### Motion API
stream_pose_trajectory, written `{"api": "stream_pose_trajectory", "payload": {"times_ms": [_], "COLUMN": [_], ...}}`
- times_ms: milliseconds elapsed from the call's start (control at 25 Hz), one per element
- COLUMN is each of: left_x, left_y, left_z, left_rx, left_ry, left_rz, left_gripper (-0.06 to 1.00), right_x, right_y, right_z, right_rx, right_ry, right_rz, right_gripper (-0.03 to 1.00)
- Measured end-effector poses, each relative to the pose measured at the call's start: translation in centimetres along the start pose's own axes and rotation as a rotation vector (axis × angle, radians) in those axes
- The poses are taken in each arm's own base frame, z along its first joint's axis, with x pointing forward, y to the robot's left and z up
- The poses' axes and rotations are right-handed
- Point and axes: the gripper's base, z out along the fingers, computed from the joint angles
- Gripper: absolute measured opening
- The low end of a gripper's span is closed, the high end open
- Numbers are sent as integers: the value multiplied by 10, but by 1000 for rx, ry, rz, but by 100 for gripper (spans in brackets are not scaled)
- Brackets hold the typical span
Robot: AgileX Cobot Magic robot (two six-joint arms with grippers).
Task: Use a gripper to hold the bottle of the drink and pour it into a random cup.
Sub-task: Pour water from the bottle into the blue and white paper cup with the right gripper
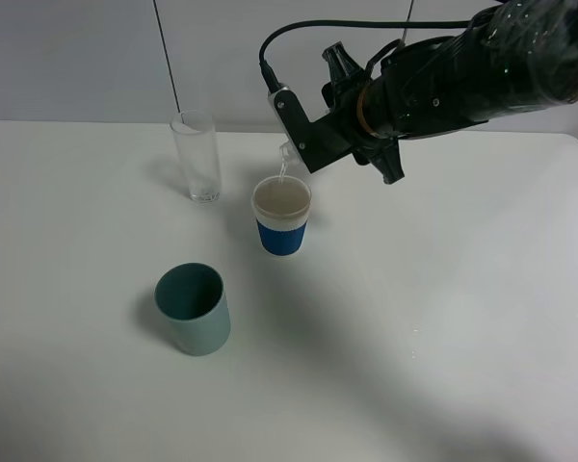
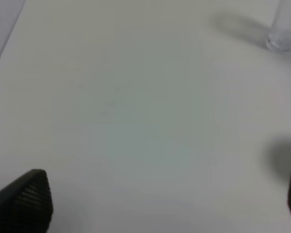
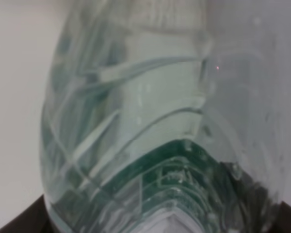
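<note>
STEP: pouring | right gripper (image 1: 299,135) clamps the drink bottle (image 3: 145,126), tilted neck-down above the blue-sleeved paper cup (image 1: 282,231); thin stream (image 1: 283,174) visible | left gripper (image 2: 167,194) spread wide, idle | NEXT: we judge the cup nearly full; tilt the bottle upright.

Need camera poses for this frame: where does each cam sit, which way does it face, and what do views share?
Exterior high: mounted high, looking down on the white table; shows the right gripper tilted over the blue-banded cup.
Left wrist: on the left arm, facing bare table; its own black fingertips show, jaws open.
Right wrist: on the right arm, up against the bottle, which fills the frame.
Shared: exterior high and left wrist both catch the tall glass.
</note>
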Motion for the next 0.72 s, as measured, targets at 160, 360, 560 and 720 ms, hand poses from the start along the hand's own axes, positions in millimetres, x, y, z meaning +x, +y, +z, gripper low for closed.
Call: {"api": "stream_pose_trajectory", "payload": {"times_ms": [160, 360, 560, 720], "left_x": [0, 0, 0, 0], "left_y": [0, 0, 0, 0], "left_z": [0, 0, 0, 0], "left_rx": [0, 0, 0, 0], "left_ry": [0, 0, 0, 0], "left_rz": [0, 0, 0, 0], "left_gripper": [98, 98, 98, 98], "right_x": [0, 0, 1, 1], "right_y": [0, 0, 0, 0], "right_z": [0, 0, 0, 0], "right_rx": [1, 1, -1, -1], "right_ry": [0, 1, 7, 7], "right_rz": [-4, -15, -25, -33], "right_gripper": [55, 55, 55, 55]}}
